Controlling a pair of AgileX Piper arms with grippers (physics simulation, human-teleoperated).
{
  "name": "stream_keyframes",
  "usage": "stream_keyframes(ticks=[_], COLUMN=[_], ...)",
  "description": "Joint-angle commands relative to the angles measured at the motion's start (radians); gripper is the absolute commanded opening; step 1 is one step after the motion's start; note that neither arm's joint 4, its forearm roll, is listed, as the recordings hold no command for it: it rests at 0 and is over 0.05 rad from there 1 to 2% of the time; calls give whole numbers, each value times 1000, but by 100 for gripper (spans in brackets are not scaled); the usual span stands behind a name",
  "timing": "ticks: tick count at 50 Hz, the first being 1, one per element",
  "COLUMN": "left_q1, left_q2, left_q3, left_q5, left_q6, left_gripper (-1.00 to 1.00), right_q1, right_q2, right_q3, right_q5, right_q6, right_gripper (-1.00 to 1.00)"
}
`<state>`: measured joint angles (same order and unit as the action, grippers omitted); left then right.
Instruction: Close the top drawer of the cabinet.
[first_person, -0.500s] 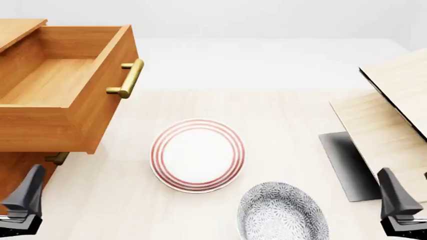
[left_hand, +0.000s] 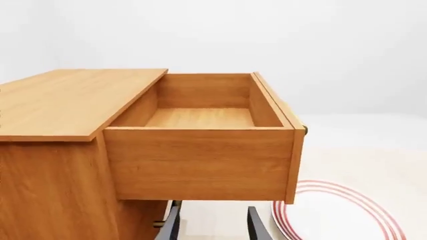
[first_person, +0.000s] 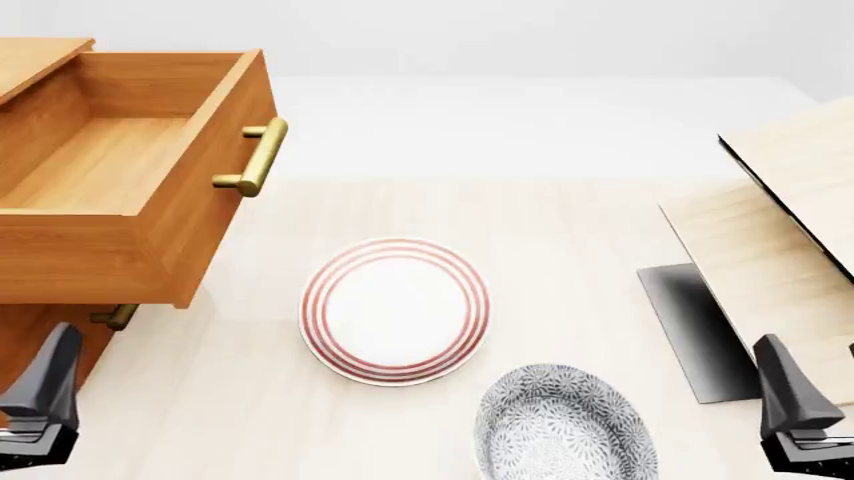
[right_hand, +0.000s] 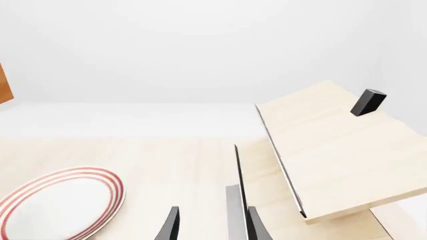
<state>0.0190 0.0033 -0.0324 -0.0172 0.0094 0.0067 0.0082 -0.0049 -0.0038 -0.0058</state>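
The top drawer (first_person: 127, 170) stands pulled well out of the cabinet (left_hand: 53, 150), ahead of and above the left claw (first_person: 40, 400), its brass handle (first_person: 256, 157) facing toward the right claw's side. The left claw (left_hand: 212, 225) hangs low beneath the drawer box, fingers parted and holding nothing. The right claw (right_hand: 212, 225) is likewise open and empty, well apart from the drawer, with the red-ringed plate (first_person: 394, 310) on the counter (first_person: 561, 230) between the two claws.
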Motion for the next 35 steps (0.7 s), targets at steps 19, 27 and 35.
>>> stream_keyframes(ticks=[19, 27, 35], left_q1=[-22, -30, -61], left_q2=[-3, -3, -3], left_q3=[-60, -108, -164], left_q5=[-84, -65, -17], left_q6=[44, 53, 68], left_gripper=[100, 100, 100], right_q1=[0, 1, 1], right_q2=[-1, -1, -1], right_q3=[0, 0, -1], right_q5=[1, 1, 1], right_q6=[-1, -1, -1], right_gripper=[100, 100, 100])
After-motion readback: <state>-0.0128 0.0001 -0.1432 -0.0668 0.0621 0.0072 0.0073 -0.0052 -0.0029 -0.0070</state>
